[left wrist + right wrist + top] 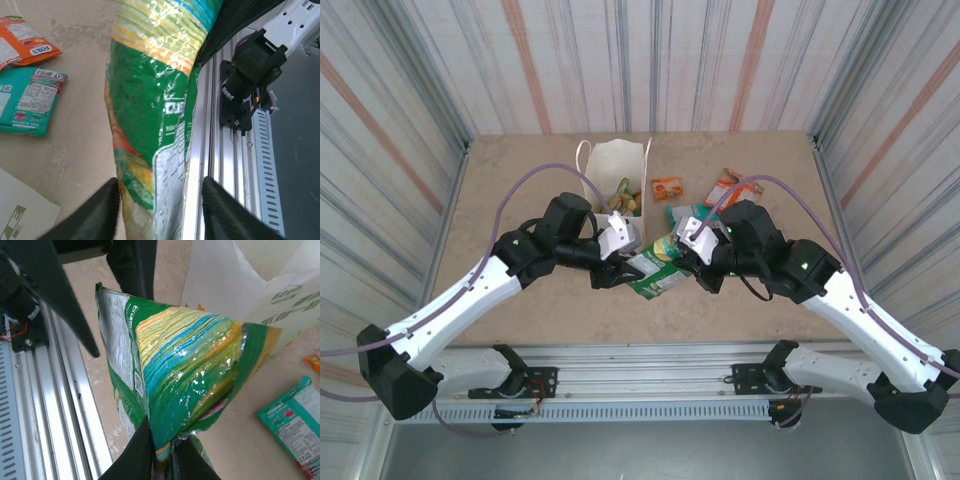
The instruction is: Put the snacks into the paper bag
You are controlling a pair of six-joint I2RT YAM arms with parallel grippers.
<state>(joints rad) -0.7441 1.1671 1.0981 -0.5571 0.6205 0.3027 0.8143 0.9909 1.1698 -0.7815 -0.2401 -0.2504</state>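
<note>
Fingers [134,452] of the right gripper [161,434] pinch tight on one end of the shiny green and yellow foil snack packet [190,375]. The left gripper [160,190] has one finger on each side of it. They do not squeeze it yet. The packet is just beside the white paper bag [616,160], on its near side, not inside.

We count one paper bag [612,165] and four packets outside it: green packet [658,268], teal packet [677,213], orange packet [667,187], orange-white packet [728,186]. Bag contents: uncountable.
</note>
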